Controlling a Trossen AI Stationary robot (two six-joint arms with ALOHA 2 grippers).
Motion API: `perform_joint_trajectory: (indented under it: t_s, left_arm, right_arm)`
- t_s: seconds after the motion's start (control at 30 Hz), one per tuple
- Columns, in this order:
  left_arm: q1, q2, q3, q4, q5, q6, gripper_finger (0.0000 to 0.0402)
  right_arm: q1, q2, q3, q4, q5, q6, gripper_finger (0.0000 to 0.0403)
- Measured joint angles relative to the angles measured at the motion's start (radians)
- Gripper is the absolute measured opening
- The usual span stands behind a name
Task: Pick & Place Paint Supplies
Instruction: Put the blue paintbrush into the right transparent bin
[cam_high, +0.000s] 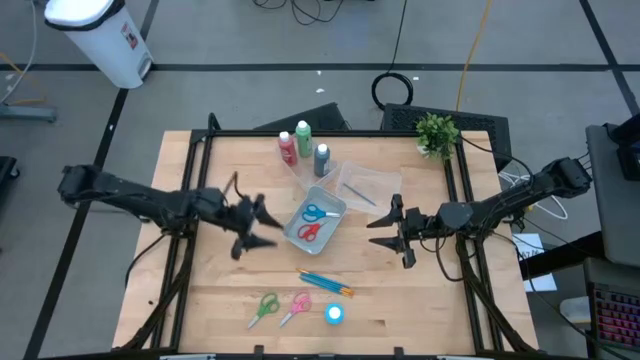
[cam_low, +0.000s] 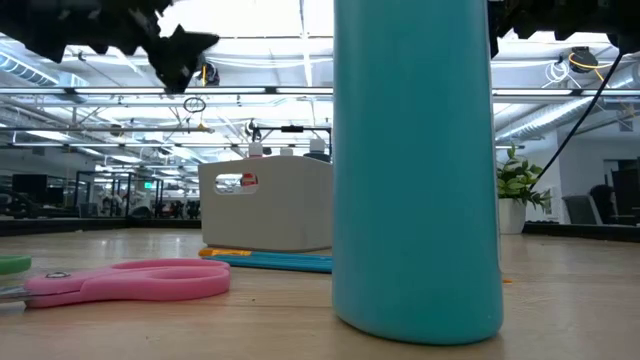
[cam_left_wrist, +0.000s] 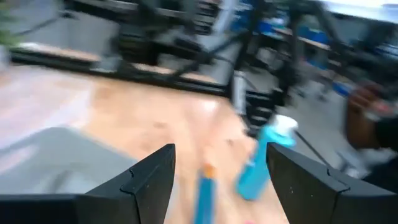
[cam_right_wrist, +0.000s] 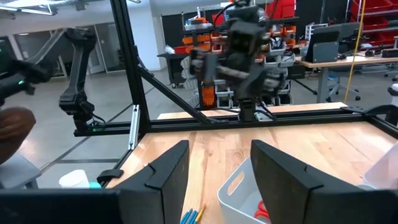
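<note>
While both arms hang above the table (cam_high: 200, 290), the tub (cam_high: 316, 221) at its middle holds blue scissors (cam_high: 318, 211) and red scissors (cam_high: 309, 232). The left gripper (cam_high: 262, 226), fingers spread and empty, is just beside the tub; the right gripper (cam_high: 385, 232) (also parted, holding nothing) is near its other side. Three bottles (cam_high: 303, 145) stand behind. Brushes (cam_high: 326, 284), green scissors (cam_high: 264, 307), pink scissors (cam_high: 297, 307) and a blue bottle (cam_high: 334, 314) lie in front.

The left arm is stretched in from the left edge, its left gripper (cam_high: 262, 226) held above the table, fingers parted and empty. The right arm is reached in from the right, the right gripper (cam_high: 385, 230) likewise spread, nothing gripped.
</note>
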Motion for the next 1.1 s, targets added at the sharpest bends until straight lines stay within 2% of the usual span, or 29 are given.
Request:
perform_joint_trajectory:
  t_s: [0.2, 0.33, 0.43, 0.53, 0.77, 1.1]
  left_arm:
    - [-0.178, 0.248, 0.028, 0.159, -0.01, 0.12, 0.0257]
    - [-0.262, 0.391, 0.084, 0.102, -0.044, 0.219, 0.0257]
    - [-0.294, 0.485, 0.131, 0.03, -0.081, 0.232, 0.0257]
    - [-0.296, 0.569, 0.161, -0.032, -0.128, 0.235, 0.0257]
    - [-0.244, 0.689, 0.177, -0.026, -0.22, 0.229, 0.0257]
    - [-0.199, 0.773, 0.177, -0.017, -0.22, 0.172, 0.0257]
  right_arm:
    - [0.0, 0.0, 0.0, 0.0, 0.0, 0.0, 0.0165]
    - [0.0, 0.0, 0.0, 0.0, 0.0, 0.0, 0.0166]
    - [0.0, 0.0, 0.0, 0.0, 0.002, 0.0, 0.0165]
    - [0.0, 0.0, 0.0, -0.002, 0.002, 0.0, 0.0163]
    - [0.0, 0.0, 0.0, -0.005, 0.003, 0.0, 0.0164]
    - [0.0, 0.0, 0.0, -0.011, 0.003, 0.0, 0.016]
